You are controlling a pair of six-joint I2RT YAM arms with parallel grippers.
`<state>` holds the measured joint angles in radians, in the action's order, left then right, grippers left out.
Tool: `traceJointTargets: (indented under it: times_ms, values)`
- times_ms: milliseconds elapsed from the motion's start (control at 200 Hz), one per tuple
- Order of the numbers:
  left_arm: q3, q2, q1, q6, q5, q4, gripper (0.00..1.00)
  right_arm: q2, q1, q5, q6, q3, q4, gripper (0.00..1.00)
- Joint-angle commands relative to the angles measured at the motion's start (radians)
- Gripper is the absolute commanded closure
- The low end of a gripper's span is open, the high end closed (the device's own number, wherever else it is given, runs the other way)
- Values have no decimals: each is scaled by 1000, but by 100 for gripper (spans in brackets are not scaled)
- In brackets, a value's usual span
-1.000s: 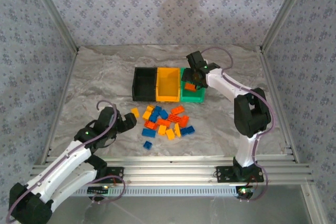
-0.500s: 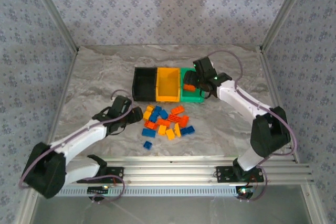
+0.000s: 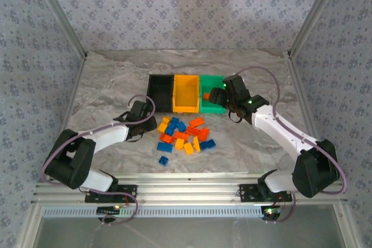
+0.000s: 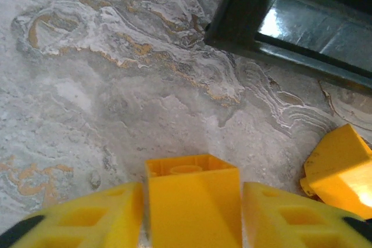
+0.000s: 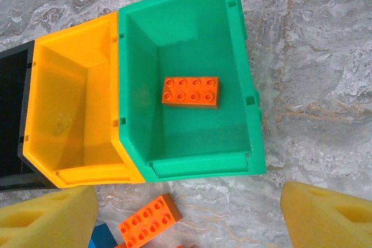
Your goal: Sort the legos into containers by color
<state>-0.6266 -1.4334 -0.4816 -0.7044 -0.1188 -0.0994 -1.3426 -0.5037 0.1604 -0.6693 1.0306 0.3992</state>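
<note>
Left gripper (image 4: 192, 193) is clamped on a yellow brick (image 4: 192, 210) at the left edge of the pile (image 3: 183, 135). Lift it straight up, clear of the black bin (image 4: 244, 15), before carrying it to the yellow bin (image 5: 70, 114). Right gripper (image 5: 189, 201) hangs wide open, empty, above the green bin (image 5: 192, 137) holding one orange brick (image 5: 190, 92).

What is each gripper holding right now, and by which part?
The left gripper clamps a yellow brick by its two opposite side walls. The right gripper is open and holds nothing.
</note>
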Motion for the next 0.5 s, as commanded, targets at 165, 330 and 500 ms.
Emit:
traceJointTargets:
  times_ms: [165, 330, 500]
  values:
    - [19, 146, -10, -2, 13, -60, 73, 52, 15, 17, -32, -56, -10, 16]
    - [-80, 273, -18, -14, 1, -163, 74, 87, 16, 2, -48, -106, -27, 16]
    - [-292, 136, -12, 21, -17, -163, 73, 99, 16, -17, -72, -157, -32, 16]
